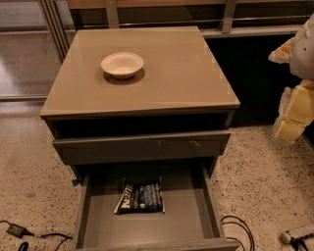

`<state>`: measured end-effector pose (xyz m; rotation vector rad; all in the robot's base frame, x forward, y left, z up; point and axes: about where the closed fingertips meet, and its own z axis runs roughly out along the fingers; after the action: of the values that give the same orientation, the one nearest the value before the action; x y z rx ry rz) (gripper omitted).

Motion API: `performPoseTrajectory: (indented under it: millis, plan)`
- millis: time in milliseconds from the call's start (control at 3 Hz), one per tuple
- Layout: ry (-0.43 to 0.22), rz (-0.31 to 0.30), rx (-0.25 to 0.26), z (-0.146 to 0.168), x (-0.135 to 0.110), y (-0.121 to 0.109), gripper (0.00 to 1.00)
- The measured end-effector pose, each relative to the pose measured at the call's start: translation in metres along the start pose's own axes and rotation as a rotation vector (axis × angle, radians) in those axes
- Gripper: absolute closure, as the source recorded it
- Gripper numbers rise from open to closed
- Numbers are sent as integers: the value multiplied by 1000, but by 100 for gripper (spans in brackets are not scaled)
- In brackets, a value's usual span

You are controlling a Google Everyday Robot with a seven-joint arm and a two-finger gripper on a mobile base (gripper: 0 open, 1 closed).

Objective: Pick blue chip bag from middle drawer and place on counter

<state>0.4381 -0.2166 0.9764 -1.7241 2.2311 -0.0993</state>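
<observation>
The blue chip bag (141, 197) lies flat on the grey floor of the open middle drawer (186, 215), near its back and slightly left of centre, with its white lettering facing up. The glossy tan counter (186, 73) tops the grey cabinet above it. My gripper (290, 120), with pale yellow pads, hangs at the far right edge of the view. It is off to the right of the cabinet, above counter height and well away from the bag. Nothing is seen in it.
A cream round bowl (122, 64) stands on the counter's back left. The grey drawer front (142, 147) above the open drawer is shut. Black cables lie on the speckled floor at left (19, 230) and right (238, 228). A metal railing (228, 14) runs behind the cabinet.
</observation>
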Motion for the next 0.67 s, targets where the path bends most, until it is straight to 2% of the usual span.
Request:
performPoseTrajectory:
  millis: [333, 667]
  plan:
    - [-23, -16, 3, 0, -4, 11, 0]
    - [-69, -49, -27, 21, -17, 24, 0]
